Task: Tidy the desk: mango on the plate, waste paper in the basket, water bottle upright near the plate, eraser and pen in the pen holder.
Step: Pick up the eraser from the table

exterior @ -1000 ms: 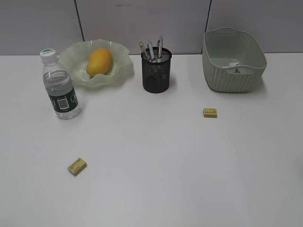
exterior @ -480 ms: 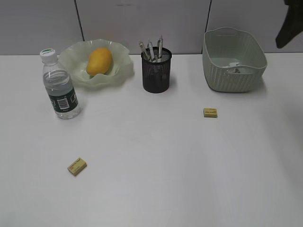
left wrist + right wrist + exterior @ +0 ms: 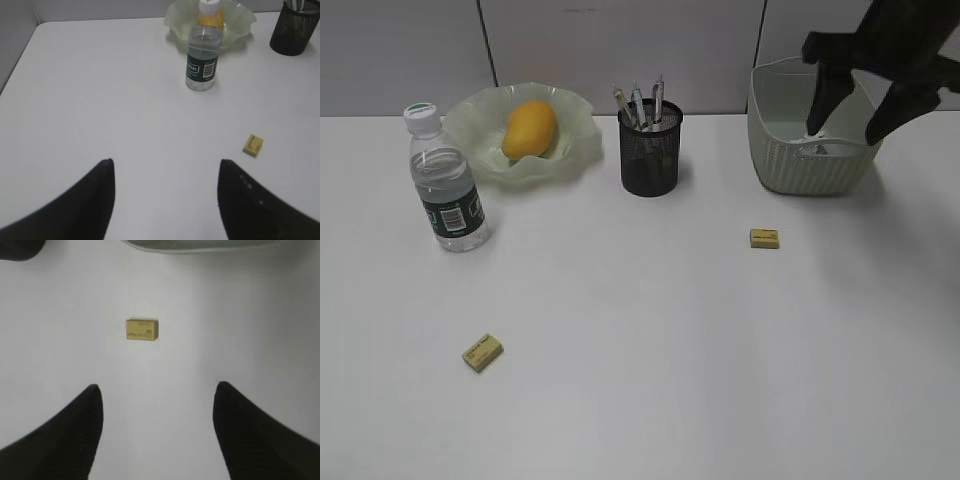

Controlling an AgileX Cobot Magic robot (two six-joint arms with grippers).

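The right tool is being held wide apart and empty in the exterior view, up in front of the basket, with its two dark fingers overlapping the basket's rim and interior. A small wad of waste paper is being shown inside the basket, between and just below the fingers; whether it is being touched cannot be told. In the right wrist view, the right tool is being seen spread wide over the white tabletop, and a yellow eraser is lying flat ahead of it, slightly toward its left finger and well apart from both.

The left tool is also being held wide and empty above bare tabletop, in the left wrist view. Ahead of it and to its right, a second yellow eraser is lying flat. Farther ahead, the water bottle is standing upright, just in front of the plate, and the mango is resting in that plate, partly hidden behind the bottle. The pen holder is being seen at the far right, beyond the tool.

In the exterior view, the pen holder is standing to the left of the right tool, with several pens sticking out of it, and the nearer eraser is lying below and left of the tool.
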